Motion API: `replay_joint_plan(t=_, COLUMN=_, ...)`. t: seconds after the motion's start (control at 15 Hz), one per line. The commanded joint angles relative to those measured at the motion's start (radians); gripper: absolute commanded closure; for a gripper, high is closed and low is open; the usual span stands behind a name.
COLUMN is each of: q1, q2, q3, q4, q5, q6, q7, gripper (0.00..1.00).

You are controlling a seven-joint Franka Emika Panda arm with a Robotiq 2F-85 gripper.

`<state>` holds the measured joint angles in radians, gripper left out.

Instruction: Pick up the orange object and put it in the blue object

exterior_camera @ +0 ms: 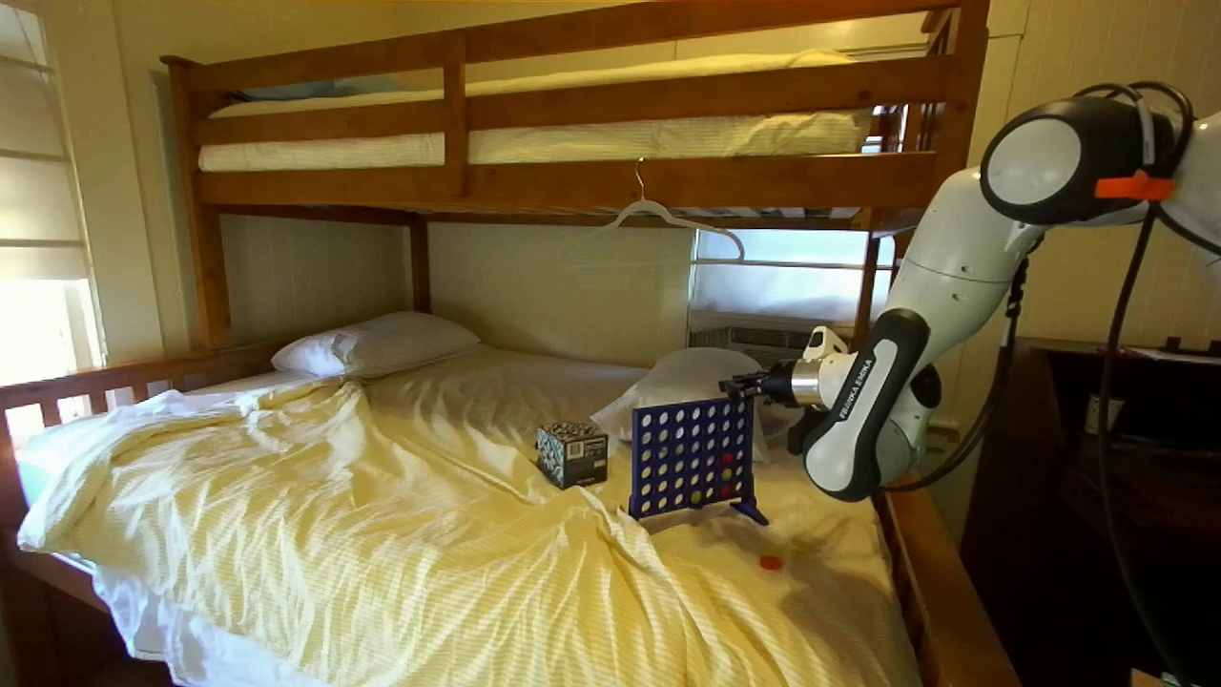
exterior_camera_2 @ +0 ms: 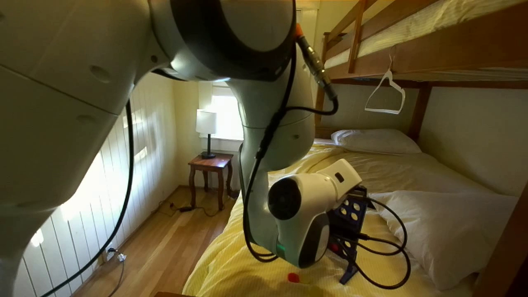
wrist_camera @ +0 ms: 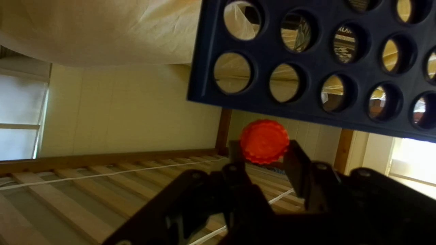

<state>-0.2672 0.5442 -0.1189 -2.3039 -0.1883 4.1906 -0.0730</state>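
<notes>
Disc (wrist_camera: 264, 141), one, orange, pinched between the fingertips of the gripper (wrist_camera: 265, 149), flat face turned much as that of the grid (wrist_camera: 316, 62). Location: just above the grid's top rim, apart from it in the wrist view, towards the end nearer the arm (exterior_camera: 954, 277); whether squarely over a column, cannot be told. Next, as judged: edge aligned along the rim, then lowered.

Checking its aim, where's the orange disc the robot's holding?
In the wrist view, the orange-red disc is right of centre, pinched in the end effector, near the top edge of the blue four-in-a-row grid.
</notes>
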Motion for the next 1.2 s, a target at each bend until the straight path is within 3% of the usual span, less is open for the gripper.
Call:
replay_joint_plan(t=0.0, q1=0.020, q2=0.019, q3=-0.010, q4=0.030, q5=0.030, q6=-0.011, q7=0.010, gripper=0.90)
replay_joint_plan(t=1.13, q1=0.036, q2=0.047, q3=-0.008, q4=0.050, q5=0.054, q6=-0.009, q7=0.008, gripper=0.90)
